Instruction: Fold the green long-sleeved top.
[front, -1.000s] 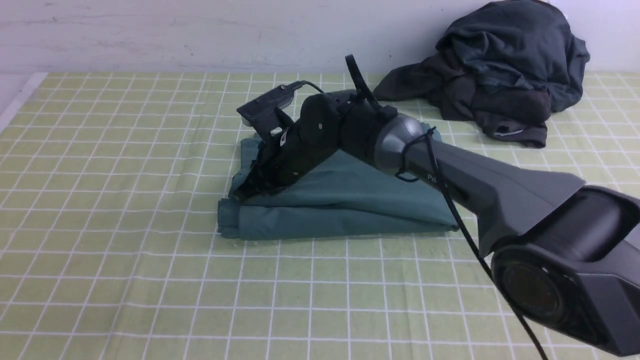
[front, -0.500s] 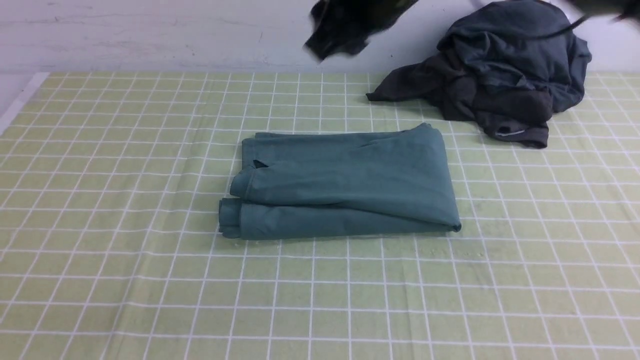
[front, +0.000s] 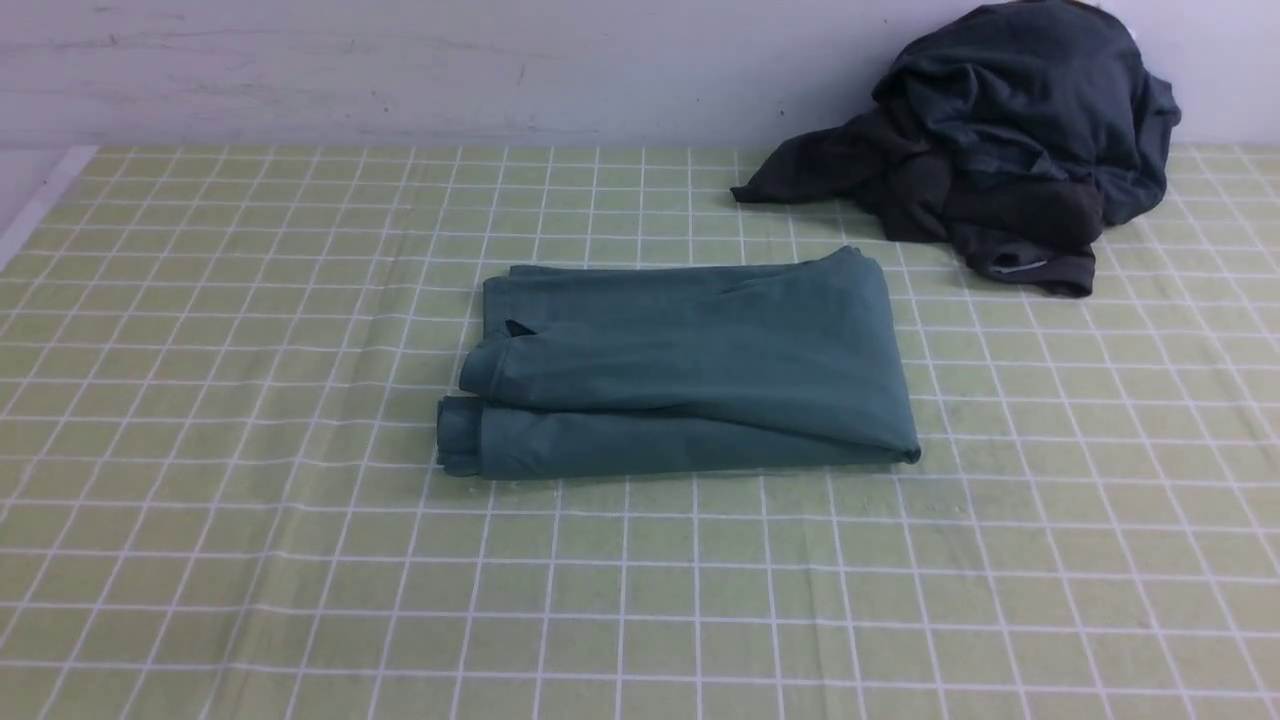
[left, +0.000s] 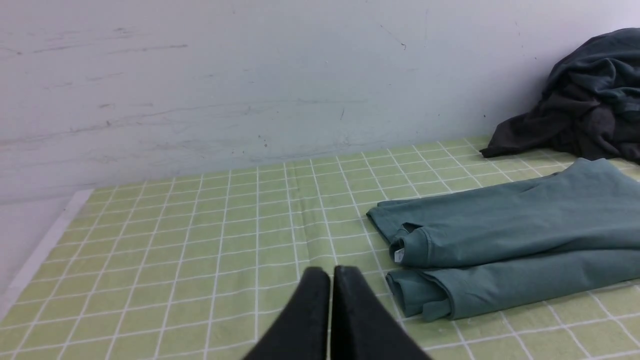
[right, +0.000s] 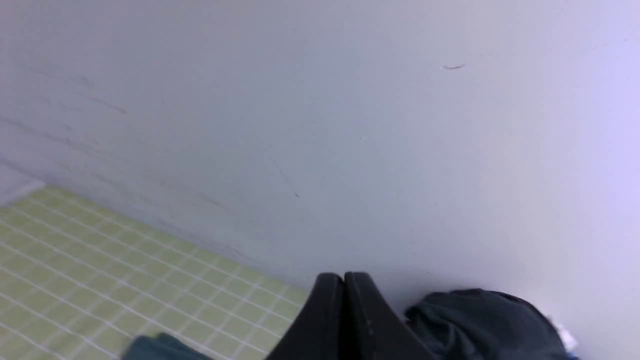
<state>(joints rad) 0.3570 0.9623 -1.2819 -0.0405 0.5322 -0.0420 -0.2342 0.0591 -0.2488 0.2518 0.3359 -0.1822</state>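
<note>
The green long-sleeved top (front: 680, 365) lies folded into a flat rectangle in the middle of the checked cloth, with rolled edges at its left end. It also shows in the left wrist view, right, with a small white label at one fold. No arm appears in the front view. My left gripper (left: 331, 272) is shut and empty, held up at the near side. My right gripper (right: 344, 277) is shut and empty, raised and facing the back wall; a corner of the top (right: 155, 349) shows below it.
A crumpled dark charcoal garment (front: 1000, 150) is heaped at the back right against the pale wall (front: 400, 70). The green checked cloth (front: 250, 520) covers the table, whose left edge (front: 35, 210) shows at the far left.
My right arm, which lay across the folded top a second ago, lifted up and away toward the back and has left the front view. The top stays folded in place.
</note>
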